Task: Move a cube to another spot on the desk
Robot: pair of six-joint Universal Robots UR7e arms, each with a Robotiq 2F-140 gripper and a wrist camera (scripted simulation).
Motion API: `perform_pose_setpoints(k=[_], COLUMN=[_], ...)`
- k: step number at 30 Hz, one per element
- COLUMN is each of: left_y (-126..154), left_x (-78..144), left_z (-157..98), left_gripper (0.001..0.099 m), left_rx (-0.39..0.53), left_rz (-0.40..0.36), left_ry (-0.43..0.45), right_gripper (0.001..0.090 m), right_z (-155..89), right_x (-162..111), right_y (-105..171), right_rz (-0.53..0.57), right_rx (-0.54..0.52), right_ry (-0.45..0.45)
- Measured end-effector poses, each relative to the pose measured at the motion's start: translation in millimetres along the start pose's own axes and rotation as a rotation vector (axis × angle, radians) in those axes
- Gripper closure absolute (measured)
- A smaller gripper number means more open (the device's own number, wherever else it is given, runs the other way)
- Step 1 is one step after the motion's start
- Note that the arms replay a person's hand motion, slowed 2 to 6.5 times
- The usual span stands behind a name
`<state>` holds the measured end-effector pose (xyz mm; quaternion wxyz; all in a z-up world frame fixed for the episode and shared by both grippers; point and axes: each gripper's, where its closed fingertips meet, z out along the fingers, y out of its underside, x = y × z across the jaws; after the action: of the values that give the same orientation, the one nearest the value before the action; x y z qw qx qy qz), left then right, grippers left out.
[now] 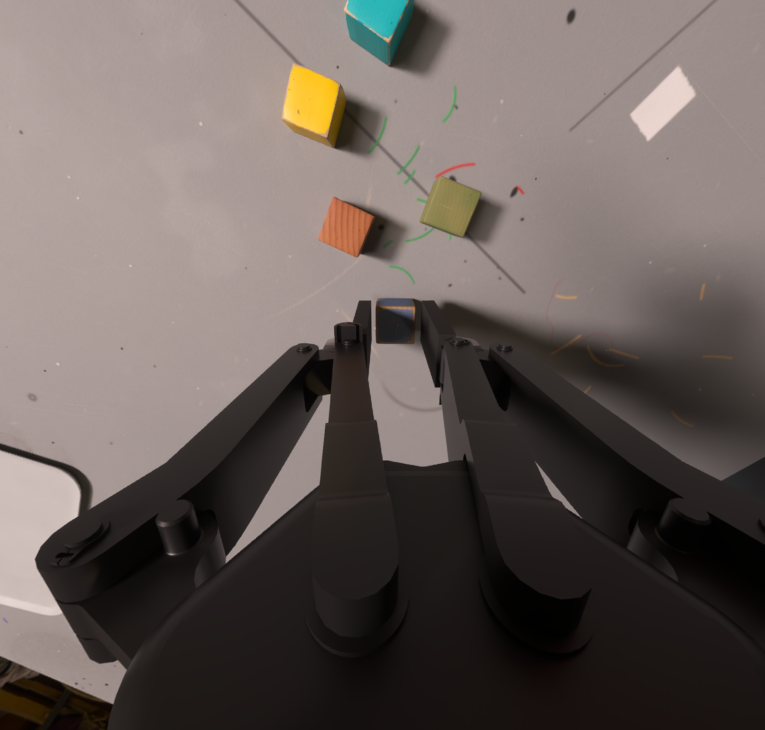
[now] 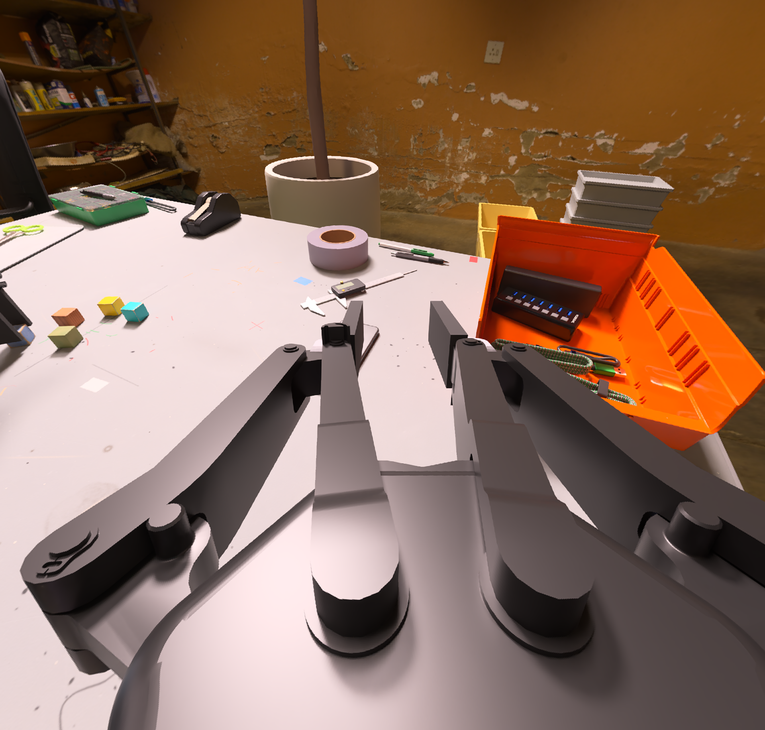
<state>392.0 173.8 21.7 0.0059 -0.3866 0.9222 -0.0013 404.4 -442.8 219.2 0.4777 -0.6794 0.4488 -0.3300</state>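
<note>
My left gripper [image 1: 396, 321] is shut on a small blue cube [image 1: 395, 323], with one finger at each side, low over the grey desk [image 1: 165, 254]. Ahead of it stand an orange-brown cube [image 1: 347, 226], an olive-green cube [image 1: 450, 206], a yellow cube [image 1: 312, 105] and a teal cube [image 1: 378, 12]. The right wrist view shows the same cubes at far left: blue [image 2: 25, 334], green [image 2: 65, 336], orange-brown [image 2: 68, 316], yellow [image 2: 110, 306], teal [image 2: 135, 311]. My right gripper [image 2: 395, 325] is open and empty above the desk, far from the cubes.
An orange bin [image 2: 683, 378] holding a hub and a cable stands at the right desk edge. A tape roll [image 2: 337, 248], calipers [image 2: 350, 289], pens [image 2: 414, 252], a tape dispenser [image 2: 209, 213] and a green box [image 2: 99, 207] lie farther back. A white pad [image 1: 33, 523] lies by my left gripper.
</note>
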Motion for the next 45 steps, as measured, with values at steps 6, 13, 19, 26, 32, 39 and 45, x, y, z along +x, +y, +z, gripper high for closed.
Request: perform_pose_setpoints(k=[6,13,19,26,32,39,45], left_y=[0.9,1.0,0.9,1.8,2.8,-1.7,-10.5], left_x=[-0.3,-0.7,-0.7,-0.7,-3.2,-8.9,-14.3], left_z=[0.9,1.0,1.0,0.3,-5.5,-25.5,-53.7], left_gripper=[0.0718,0.0751,0.0751,0.0751,0.0751,0.0751,0.0751], left_rx=[-0.009,-0.013,-0.014,-0.014,-0.006,0.058,0.168], left_rz=[0.006,0.007,0.014,0.045,0.058,0.036,0.039], left_ry=[-0.003,-0.005,-0.007,-0.021,-0.053,-0.119,-0.217], right_gripper=[0.0478,0.0478,0.0477,0.0477,0.0478,0.0478,0.0479], right_z=[-0.2,0.0,0.2,0.2,-0.7,-2.1,-2.6], right_x=[0.0,0.3,1.2,1.8,2.4,3.0,3.4], right_y=[0.5,1.0,1.6,2.9,2.9,1.9,1.8], right_rz=[-0.002,-0.002,0.001,0.004,0.004,0.007,0.010], right_rx=[-0.003,-0.005,-0.006,-0.009,-0.009,-0.002,0.000], right_ry=[0.000,0.000,0.000,-0.001,-0.001,-0.002,-0.002])
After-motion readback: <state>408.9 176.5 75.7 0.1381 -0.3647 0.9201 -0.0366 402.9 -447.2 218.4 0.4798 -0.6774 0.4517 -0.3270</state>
